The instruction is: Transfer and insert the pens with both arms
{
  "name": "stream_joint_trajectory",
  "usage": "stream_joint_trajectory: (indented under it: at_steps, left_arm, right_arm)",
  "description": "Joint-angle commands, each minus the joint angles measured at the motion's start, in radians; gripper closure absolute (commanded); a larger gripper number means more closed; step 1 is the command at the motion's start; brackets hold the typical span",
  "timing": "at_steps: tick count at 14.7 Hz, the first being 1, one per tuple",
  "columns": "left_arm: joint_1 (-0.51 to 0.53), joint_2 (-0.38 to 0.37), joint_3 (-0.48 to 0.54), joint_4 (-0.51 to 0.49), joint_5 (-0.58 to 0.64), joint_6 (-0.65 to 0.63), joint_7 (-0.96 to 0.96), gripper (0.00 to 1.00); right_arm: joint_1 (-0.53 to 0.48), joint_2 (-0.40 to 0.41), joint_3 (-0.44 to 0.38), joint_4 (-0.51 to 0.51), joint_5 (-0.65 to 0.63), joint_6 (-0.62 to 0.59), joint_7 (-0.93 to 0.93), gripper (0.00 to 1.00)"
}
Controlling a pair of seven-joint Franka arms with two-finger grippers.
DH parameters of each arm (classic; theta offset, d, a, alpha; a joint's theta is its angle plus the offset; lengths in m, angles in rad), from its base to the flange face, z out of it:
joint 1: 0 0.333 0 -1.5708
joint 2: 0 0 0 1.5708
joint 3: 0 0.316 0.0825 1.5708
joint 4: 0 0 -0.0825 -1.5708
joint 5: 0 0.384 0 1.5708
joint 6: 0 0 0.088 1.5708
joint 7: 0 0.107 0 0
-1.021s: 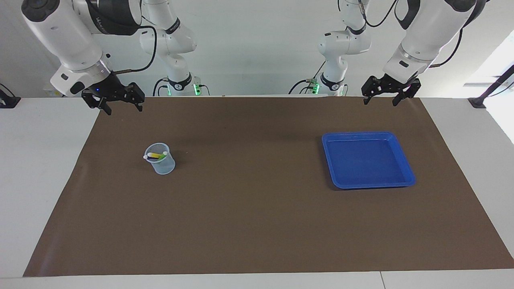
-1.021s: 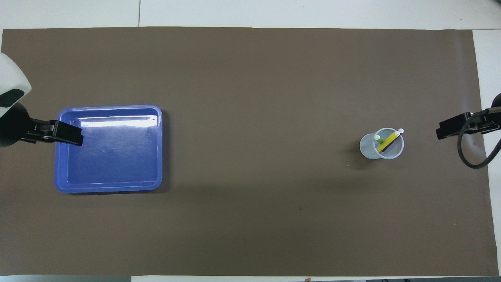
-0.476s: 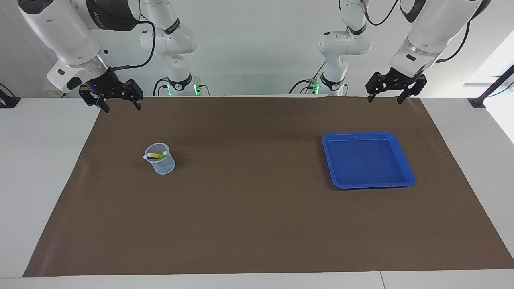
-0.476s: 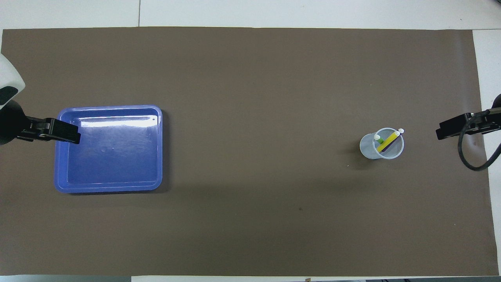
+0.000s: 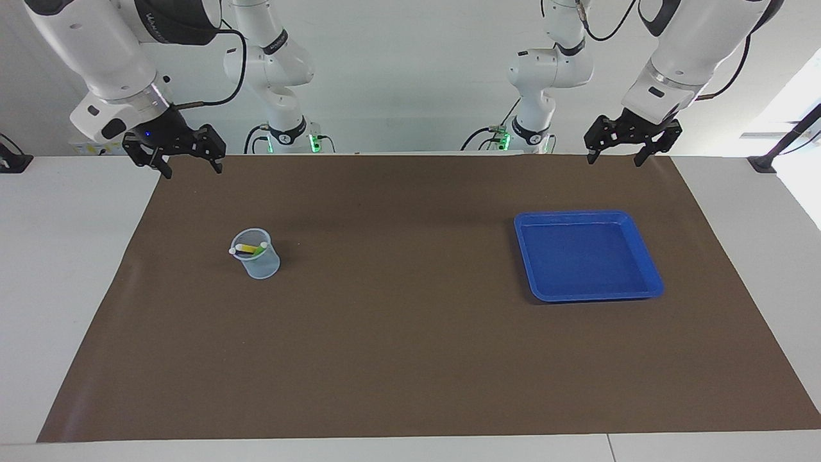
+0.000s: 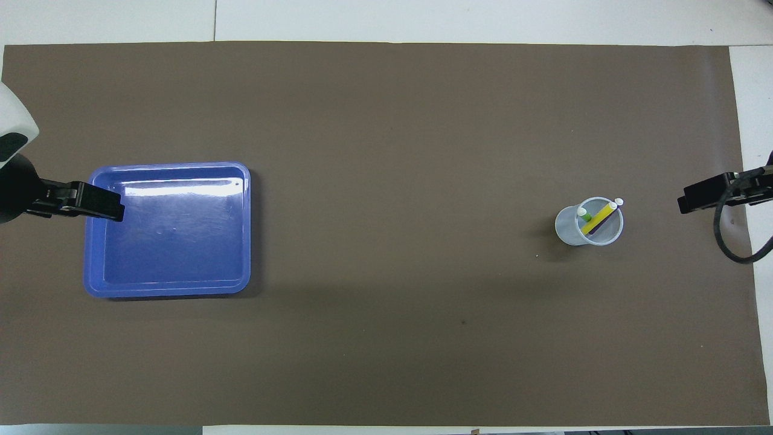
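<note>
Facing view: I see both grippers, left (image 5: 623,156) and right (image 5: 189,169), spread wide and empty over the mat's (image 5: 410,359) robot-side edge; pens (image 5: 249,249) stand in the cup (image 5: 260,265).

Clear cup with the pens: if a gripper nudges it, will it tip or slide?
The cup looks thin, clear plastic, so probably light and apt to slide. The pens lean against its rim, likely shifting weight there, so it may tip. It looks narrower at its base, adding to that.
</note>
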Motion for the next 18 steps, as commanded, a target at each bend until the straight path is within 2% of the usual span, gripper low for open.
stream_joint_trajectory:
  at_steps: [1,18]
  left_arm:
    - [-0.014,0.003,0.014,0.012,0.013,0.004,-0.007,0.0]
    - [0.012,-0.005,0.019,-0.005,0.013,0.015,-0.005,0.0]
  right_arm:
    - [-0.017,-0.008,0.018,0.008,-0.005,-0.017,0.014,0.0]
    - [-0.014,-0.01,0.02,0.012,-0.005,-0.02,0.017,0.0]
